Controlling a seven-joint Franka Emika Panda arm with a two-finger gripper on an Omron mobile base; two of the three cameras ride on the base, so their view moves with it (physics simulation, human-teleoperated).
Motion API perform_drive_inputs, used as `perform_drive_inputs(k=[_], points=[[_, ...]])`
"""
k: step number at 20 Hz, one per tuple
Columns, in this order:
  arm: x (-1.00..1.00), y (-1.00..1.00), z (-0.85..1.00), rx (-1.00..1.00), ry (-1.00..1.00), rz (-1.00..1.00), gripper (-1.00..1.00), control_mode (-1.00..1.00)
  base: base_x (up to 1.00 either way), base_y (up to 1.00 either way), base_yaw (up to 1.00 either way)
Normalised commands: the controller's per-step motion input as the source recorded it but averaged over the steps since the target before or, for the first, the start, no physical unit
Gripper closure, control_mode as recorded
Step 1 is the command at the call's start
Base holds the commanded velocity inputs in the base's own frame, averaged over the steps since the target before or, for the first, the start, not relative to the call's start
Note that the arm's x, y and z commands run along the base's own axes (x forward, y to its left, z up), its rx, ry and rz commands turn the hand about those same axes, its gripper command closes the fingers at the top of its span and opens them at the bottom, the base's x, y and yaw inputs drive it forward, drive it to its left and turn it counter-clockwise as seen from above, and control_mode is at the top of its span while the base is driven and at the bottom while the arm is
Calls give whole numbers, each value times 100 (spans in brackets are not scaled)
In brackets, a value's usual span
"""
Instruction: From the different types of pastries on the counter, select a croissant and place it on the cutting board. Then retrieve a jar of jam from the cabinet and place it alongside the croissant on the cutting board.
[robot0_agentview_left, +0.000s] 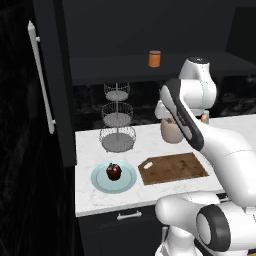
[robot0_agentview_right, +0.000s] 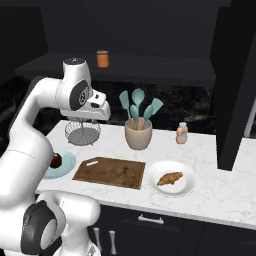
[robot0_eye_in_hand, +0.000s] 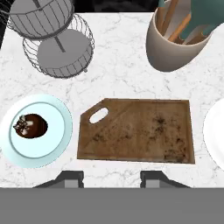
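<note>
The croissant (robot0_agentview_right: 170, 178) lies on a white plate (robot0_agentview_right: 187, 189) right of the wooden cutting board (robot0_agentview_right: 111, 171), which is bare. An orange jam jar (robot0_agentview_right: 102, 58) stands on the open cabinet shelf above the counter, also visible from the left at jam jar (robot0_agentview_left: 154, 58). My gripper (robot0_eye_in_hand: 112, 179) hovers high over the board's (robot0_eye_in_hand: 135, 130) near edge, looking straight down. It is open, its fingertips (robot0_eye_in_hand: 70, 178) wide apart with nothing between them. The plate's rim (robot0_eye_in_hand: 216, 131) shows at the right edge of the hand view; the croissant is out of that frame.
A light blue plate (robot0_eye_in_hand: 59, 133) with a chocolate pastry (robot0_eye_in_hand: 29, 126) sits left of the board. Behind it stands a tiered wire basket (robot0_agentview_left: 118, 117). A beige utensil holder (robot0_agentview_right: 138, 132) and a small bottle (robot0_agentview_right: 182, 133) stand at the back. A tall dark cabinet door (robot0_agentview_left: 42, 80) hangs open at left.
</note>
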Motion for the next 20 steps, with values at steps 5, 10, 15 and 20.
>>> perform_drive_inputs(k=[5,10,15,20], points=[[0,-67,-17,2,0,-16,-100,-100,0,0,0],[0,-100,-38,6,0,-46,-100,-100,0,0,0],[1,-100,-43,2,6,-43,-100,-100,0,0,0],[3,-100,-28,7,13,-41,-100,-100,0,0,0]])
